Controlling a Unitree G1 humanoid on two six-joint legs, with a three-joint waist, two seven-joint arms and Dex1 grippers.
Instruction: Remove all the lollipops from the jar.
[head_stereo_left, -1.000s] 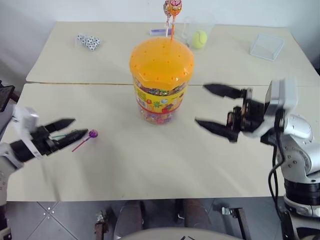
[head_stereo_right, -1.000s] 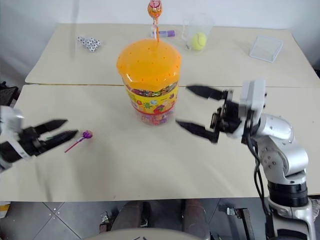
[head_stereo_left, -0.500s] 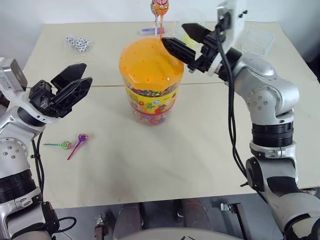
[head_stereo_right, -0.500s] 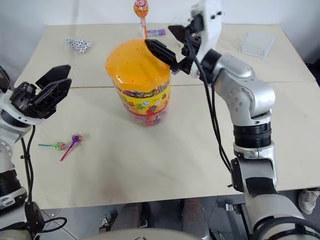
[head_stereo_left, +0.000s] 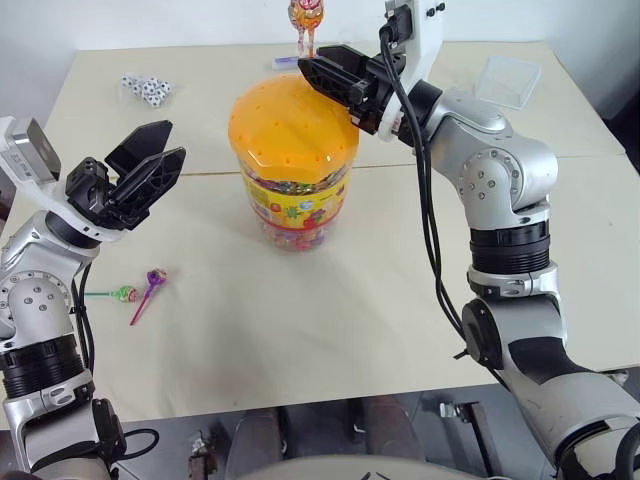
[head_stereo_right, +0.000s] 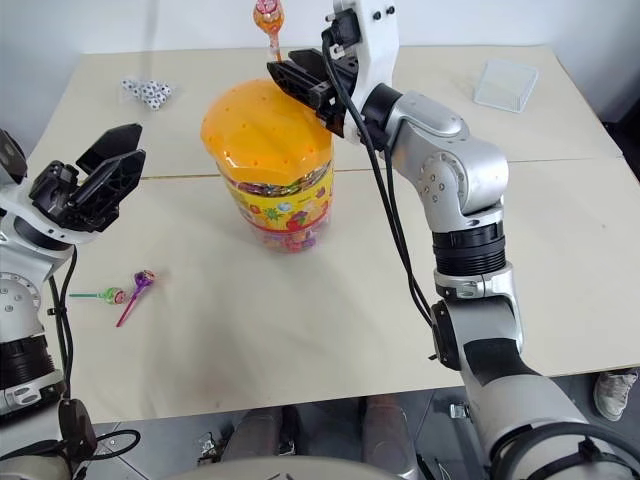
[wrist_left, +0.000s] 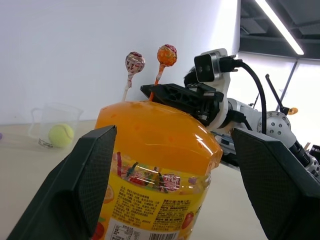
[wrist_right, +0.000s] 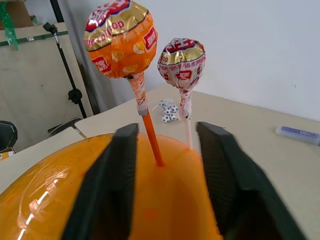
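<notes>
From the head, the jar (head_stereo_left: 293, 160) is seen mid-surface (head_stereo_left: 400, 300), two lollipops (head_stereo_left: 135, 292) lying near left. In the left wrist view, the left tool (wrist_left: 170, 185) is spread apart. In the right wrist view, the right tool (wrist_right: 167, 175) is set apart around the orange lollipop (wrist_right: 119, 40) stick, not clamped.

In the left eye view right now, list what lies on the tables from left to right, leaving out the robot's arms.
Green lollipop → small football-patterned balls → purple lollipop → jar → clear lidded box.
</notes>
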